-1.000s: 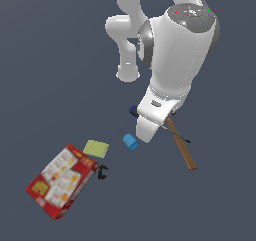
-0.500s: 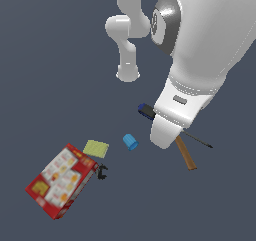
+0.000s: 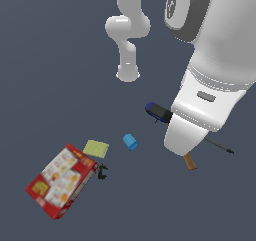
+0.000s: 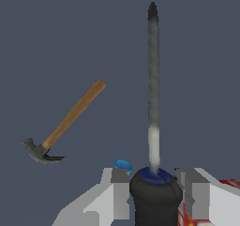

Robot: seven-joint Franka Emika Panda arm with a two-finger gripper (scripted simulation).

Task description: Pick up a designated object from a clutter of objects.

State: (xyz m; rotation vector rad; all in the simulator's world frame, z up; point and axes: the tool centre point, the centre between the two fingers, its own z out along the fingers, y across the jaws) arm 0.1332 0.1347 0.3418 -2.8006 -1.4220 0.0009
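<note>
Wrist view: nearest the camera, the gripper (image 4: 154, 192) is closed on the screwdriver (image 4: 153, 103), one finger (image 4: 119, 192) on each side of its dark blue-and-black handle; the thin shaft runs straight away from the camera, long axis in line with the view, tip farthest out; beside the handle a sliver of the blue cup (image 4: 123, 164) shows; farther off lies the hammer (image 4: 63, 124), its wooden handle slanting and its dark head at the lower end. In the exterior view the screwdriver (image 3: 159, 111) sits behind the arm's white body, handle toward that view's left, tip toward its right; to the left lie the blue cup (image 3: 130, 142), yellow-green sponge (image 3: 96, 148), black clamp (image 3: 102, 172) and red cracker box (image 3: 61, 181).
</note>
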